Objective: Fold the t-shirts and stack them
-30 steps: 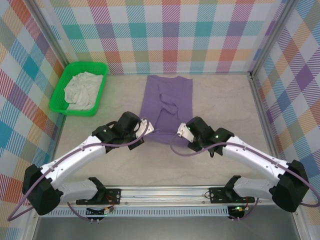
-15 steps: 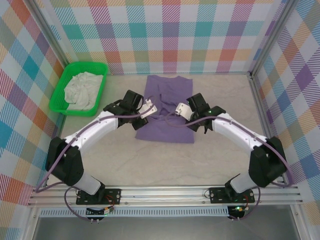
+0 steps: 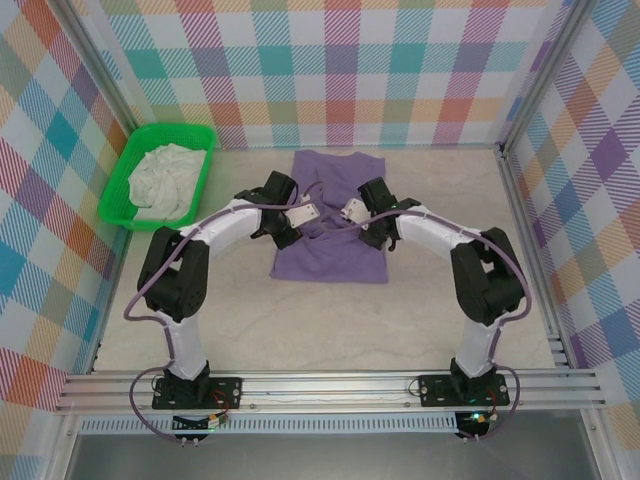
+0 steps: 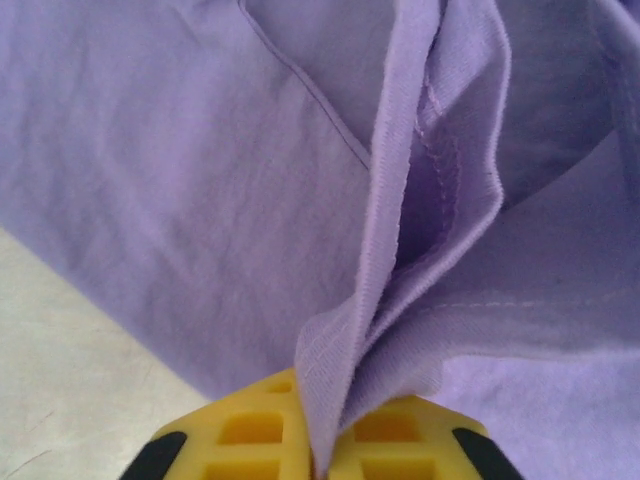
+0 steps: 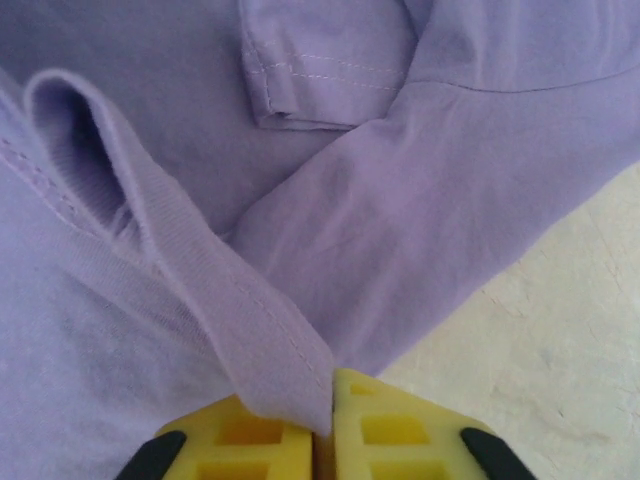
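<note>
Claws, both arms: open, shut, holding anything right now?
Left claw: closed on a hem fold of the lavender t-shirt.
Right claw: closed on a fold of the same t-shirt.

The tabletop (image 3: pixel 330 320) is a pale beige slab with a faint marbled grain. It shows as the same cream, lightly scuffed surface in the lower left corner of the left wrist view (image 4: pixel 70 380) and the lower right of the right wrist view (image 5: pixel 540 330). Three walls enclose it: a back wall (image 3: pixel 330 70), a left wall (image 3: pixel 50 180) and a right wall (image 3: pixel 590 170). All three are covered in a plaid print of teal, orange, purple, pink and white. Slanted aluminium posts mark the back corners on the left (image 3: pixel 100 85) and on the right (image 3: pixel 545 75). A ribbed aluminium rail (image 3: pixel 330 385) runs along the near edge, with a grey strip (image 3: pixel 330 460) below it. The light is even and diffuse, and shadows on the tabletop are soft.
</note>
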